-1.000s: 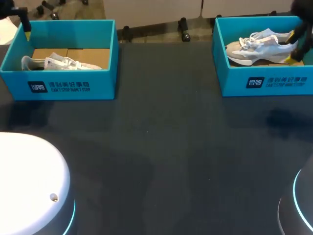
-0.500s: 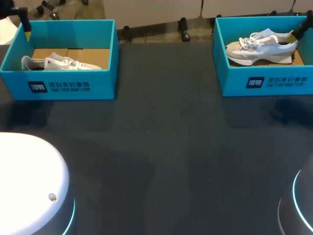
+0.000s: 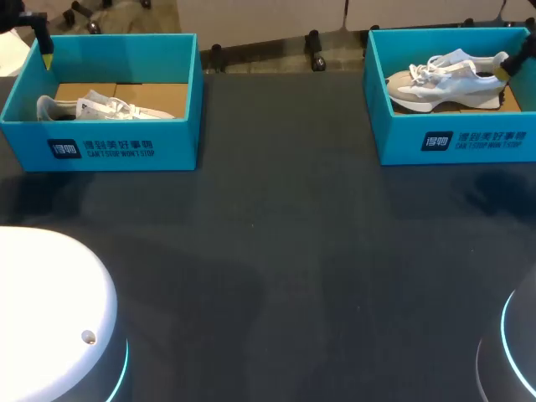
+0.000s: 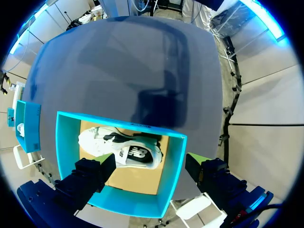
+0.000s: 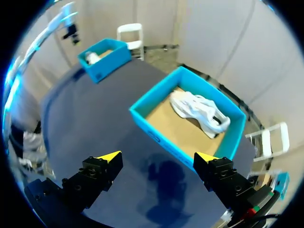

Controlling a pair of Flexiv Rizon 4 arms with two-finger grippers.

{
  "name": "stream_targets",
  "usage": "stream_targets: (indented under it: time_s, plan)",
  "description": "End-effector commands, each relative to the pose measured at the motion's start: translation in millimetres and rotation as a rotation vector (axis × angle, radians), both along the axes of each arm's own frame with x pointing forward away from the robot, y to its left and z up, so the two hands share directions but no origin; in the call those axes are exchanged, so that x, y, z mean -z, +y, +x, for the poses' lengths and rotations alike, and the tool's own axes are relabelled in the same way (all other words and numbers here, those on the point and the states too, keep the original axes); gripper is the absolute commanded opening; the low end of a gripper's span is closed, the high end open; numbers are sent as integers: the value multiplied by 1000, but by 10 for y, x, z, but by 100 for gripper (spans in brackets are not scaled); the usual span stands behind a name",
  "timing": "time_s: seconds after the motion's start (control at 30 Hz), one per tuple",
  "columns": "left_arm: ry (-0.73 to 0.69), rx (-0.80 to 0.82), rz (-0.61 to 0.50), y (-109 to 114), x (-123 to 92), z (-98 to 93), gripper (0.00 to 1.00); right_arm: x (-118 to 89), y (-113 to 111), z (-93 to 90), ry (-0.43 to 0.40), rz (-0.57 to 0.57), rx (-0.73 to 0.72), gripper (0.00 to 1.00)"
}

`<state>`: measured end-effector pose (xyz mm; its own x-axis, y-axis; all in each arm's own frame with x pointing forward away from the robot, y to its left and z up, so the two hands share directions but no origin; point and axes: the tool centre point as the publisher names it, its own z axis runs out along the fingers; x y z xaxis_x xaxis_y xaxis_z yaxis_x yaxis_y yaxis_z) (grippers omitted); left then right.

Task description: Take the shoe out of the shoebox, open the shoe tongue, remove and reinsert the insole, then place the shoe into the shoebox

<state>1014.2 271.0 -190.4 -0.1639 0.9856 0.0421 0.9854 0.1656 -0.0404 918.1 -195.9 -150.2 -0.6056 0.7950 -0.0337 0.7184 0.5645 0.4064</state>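
Though neither gripper touches it, the grey-and-white sneaker (image 3: 448, 79) sits inside the right shoebox (image 3: 456, 142), a teal open-topped box at the table's far right corner in the head view. Its white laces face up, its toe points toward the table's middle and its heel lies toward the box's outer end, on the brown cardboard floor. The right gripper (image 3: 509, 65) hangs over that heel end in the head view, with only 1 dark finger and its yellow tip showing at the picture's edge. In the right wrist view the right gripper (image 5: 158, 156) is released. Its 2 yellow-tipped fingers are spread wide with only dark tabletop between them, and the shoebox with the sneaker lies ahead of and below the fingers.

A 2nd shoe, a white sneaker (image 4: 121, 149) with dark side markings, stands upright in the left shoebox (image 4: 173, 166), another teal box at the far left corner. The left gripper (image 4: 149, 161) hovers above this box, also released. Its 2 fingers stand wide apart, and the sneaker shows between them further down, untouched. In the head view the left gripper (image 3: 43, 46) appears just over the box's far outer corner.

The 2 boxes stand well apart, with a broad stretch of dark table (image 3: 276, 268) between them. A rounded white housing (image 3: 50, 310) with a cyan glowing rim sits at the near left.
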Motion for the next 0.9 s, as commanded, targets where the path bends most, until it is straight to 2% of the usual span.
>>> stream_targets:
  time_s: [0.03,0.23,0.43,0.57,0.7,0.83,0.9]
  plan:
    - [-4,-1,3,-3,-2,-20,100,97,80,302,48,-33,254,100]
    - [-4,-1,3,-3,-2,-20,100,146,-54,581,49,13,457,100]
    - [-4,-1,3,-3,-2,-20,100,222,-203,883,103,-54,567,100]
    - [-4,-1,3,-3,-2,-20,100,322,-304,1182,122,-32,652,100]
    - [-4,-1,3,-3,-2,-20,100,420,-349,1450,135,-3,671,100]
    - [-4,-1,3,-3,-2,-20,100,491,-419,1635,158,-3,667,100]
    - [-4,-1,3,-3,-2,-20,100,513,-461,1709,178,-47,656,100]
